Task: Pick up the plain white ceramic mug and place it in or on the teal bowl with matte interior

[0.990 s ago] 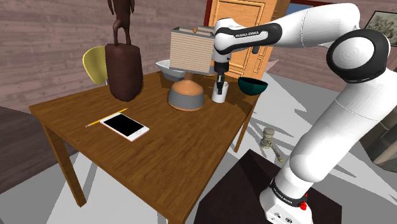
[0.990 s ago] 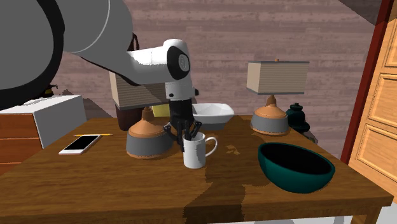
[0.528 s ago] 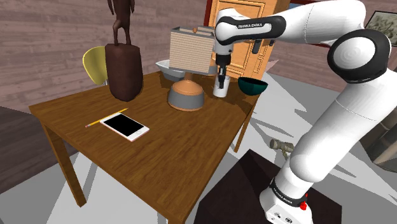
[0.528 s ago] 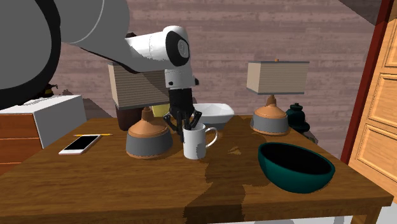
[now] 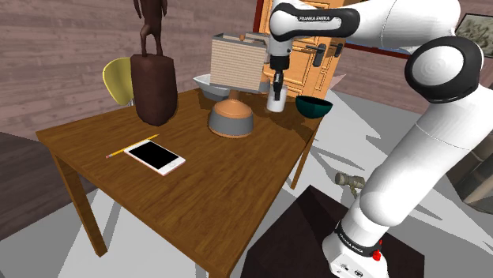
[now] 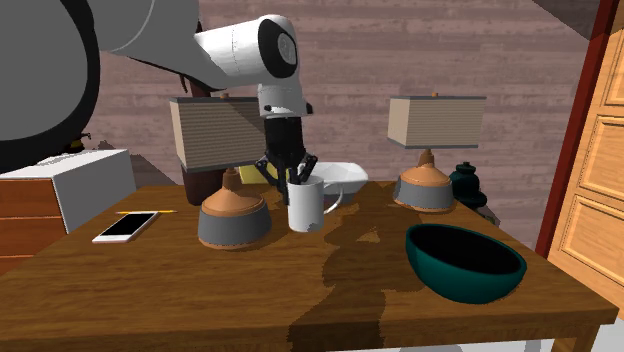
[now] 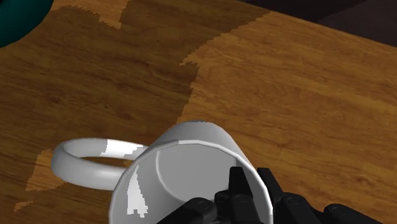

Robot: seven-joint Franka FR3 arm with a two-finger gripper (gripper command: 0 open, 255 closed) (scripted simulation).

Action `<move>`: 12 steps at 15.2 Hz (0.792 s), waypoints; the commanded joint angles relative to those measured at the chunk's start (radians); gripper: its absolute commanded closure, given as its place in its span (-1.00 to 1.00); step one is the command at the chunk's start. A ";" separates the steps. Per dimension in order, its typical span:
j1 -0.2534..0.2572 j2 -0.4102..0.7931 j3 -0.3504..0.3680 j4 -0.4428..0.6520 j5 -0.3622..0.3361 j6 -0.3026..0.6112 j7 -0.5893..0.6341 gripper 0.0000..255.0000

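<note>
A white mug (image 5: 275,99) hangs a little above the wooden table (image 5: 197,182), with my gripper (image 5: 276,84) shut on its rim from above. In the second exterior view the mug (image 6: 305,208) floats beside the orange lamp base, its handle turned toward the teal bowl (image 6: 464,262), and the gripper (image 6: 296,180) dips into its mouth. The wrist view has one finger inside the mug (image 7: 184,165) and one outside its wall, the gripper (image 7: 251,183) clasping the rim. The bowl (image 5: 314,106) stands near the table's corner, apart from the mug, and its edge (image 7: 16,19) also appears in the wrist view.
A lamp (image 5: 231,117) with a ribbed shade stands right beside the mug; a second lamp (image 6: 428,150) stands farther back. A white dish (image 6: 338,178) lies behind the mug. A phone (image 5: 156,156), a pencil (image 5: 118,151) and a dark statue (image 5: 152,87) occupy the table's other end.
My gripper has risen with the mug clasped in it, lifting it off the table. The mug's shadow on the wood has shifted; the bowl has not moved.
</note>
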 commanded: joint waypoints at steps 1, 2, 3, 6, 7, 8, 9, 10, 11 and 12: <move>0.001 0.002 0.001 0.027 0.000 -0.026 -0.001 1.00; 0.001 0.004 0.001 0.043 0.001 -0.039 -0.003 1.00; 0.001 0.007 0.001 0.060 0.001 -0.053 -0.004 1.00; 0.001 0.016 0.002 0.112 0.001 -0.095 -0.010 1.00; 0.001 0.020 0.002 0.129 0.001 -0.109 -0.011 1.00; 0.001 0.024 0.002 0.148 0.002 -0.123 -0.013 1.00; 0.001 0.028 0.002 0.166 0.002 -0.138 -0.015 1.00; 0.001 0.033 0.002 0.185 0.002 -0.152 -0.017 1.00; 0.001 0.038 0.002 0.205 0.002 -0.167 -0.019 1.00; 0.001 0.043 0.002 0.225 0.002 -0.181 -0.021 1.00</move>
